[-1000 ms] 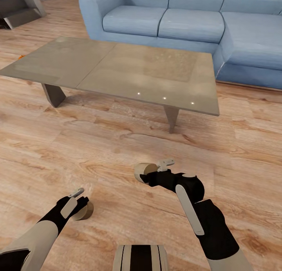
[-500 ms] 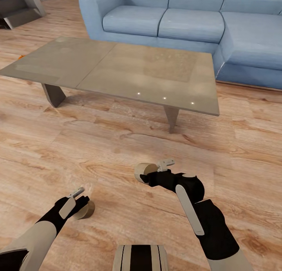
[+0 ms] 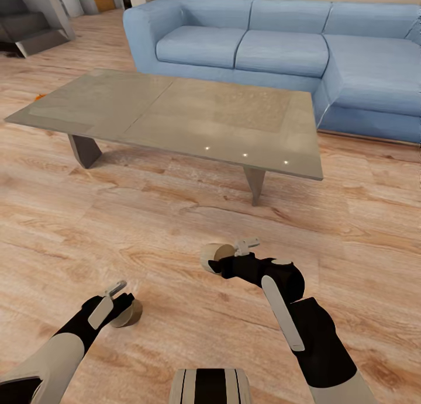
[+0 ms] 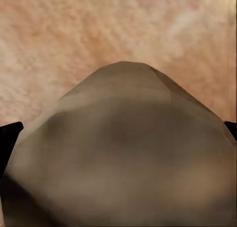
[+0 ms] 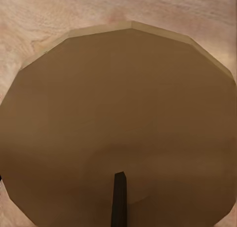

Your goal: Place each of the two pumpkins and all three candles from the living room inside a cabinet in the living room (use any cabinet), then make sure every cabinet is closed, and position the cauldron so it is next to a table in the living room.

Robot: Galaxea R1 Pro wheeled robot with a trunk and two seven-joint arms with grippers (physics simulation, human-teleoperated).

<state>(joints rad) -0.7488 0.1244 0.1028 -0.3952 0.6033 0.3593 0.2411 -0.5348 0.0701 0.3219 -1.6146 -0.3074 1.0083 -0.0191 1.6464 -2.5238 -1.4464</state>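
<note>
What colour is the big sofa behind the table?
Light blue. The sofa shows best in the head view, beyond the grey-brown table.

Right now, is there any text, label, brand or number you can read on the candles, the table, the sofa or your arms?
None: no readable text in any view.
Candle in the left gripper: plain tan.
Candle in the right gripper: plain, dark wick.
Table: three light glints, no writing.
Sofa: plain blue.

Two candles (image 3: 130, 314) (image 3: 213, 256), one table (image 3: 175, 116), one sofa (image 3: 280, 47)
</note>
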